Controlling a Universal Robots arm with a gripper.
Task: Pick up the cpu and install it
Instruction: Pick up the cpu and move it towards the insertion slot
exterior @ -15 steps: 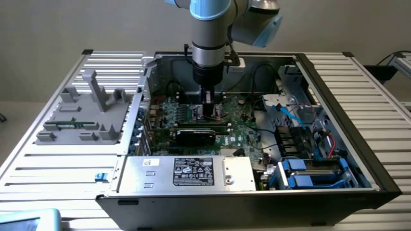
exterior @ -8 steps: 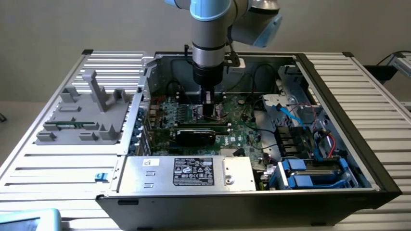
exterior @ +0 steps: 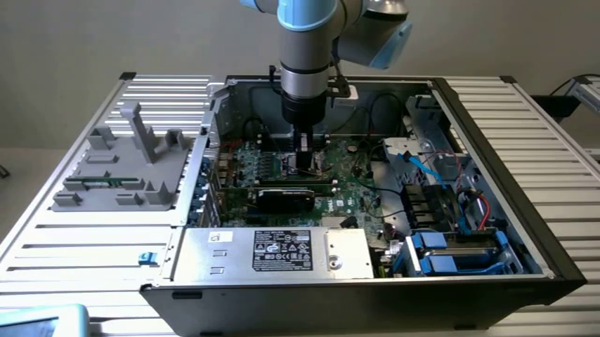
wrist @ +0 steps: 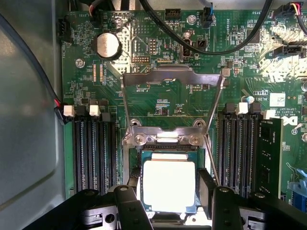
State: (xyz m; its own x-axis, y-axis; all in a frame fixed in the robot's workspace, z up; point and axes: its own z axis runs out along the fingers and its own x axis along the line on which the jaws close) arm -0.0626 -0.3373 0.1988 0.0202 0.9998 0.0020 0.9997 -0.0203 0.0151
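Observation:
The cpu [wrist: 168,187], a flat square chip with a bright silver top and thin green rim, sits between my two dark fingers [wrist: 206,187], directly over the socket [wrist: 160,146] on the green motherboard. My gripper [wrist: 170,186] is shut on the cpu's two opposite sides. The socket's metal load frame [wrist: 172,79] stands flipped open beyond it. Whether the cpu rests in the socket or hovers just above it I cannot tell. In the exterior view my gripper [exterior: 305,165] reaches straight down into the open computer case, low over the motherboard [exterior: 347,189].
Black memory slots [wrist: 93,153] flank the socket, with a green memory stick [wrist: 268,158] in one. Black cables [wrist: 211,45] arc over the board. A black card [exterior: 295,196], the power supply [exterior: 281,253] and blue drive bays [exterior: 450,253] crowd the case. A grey fixture [exterior: 122,168] stands at the exterior view's left.

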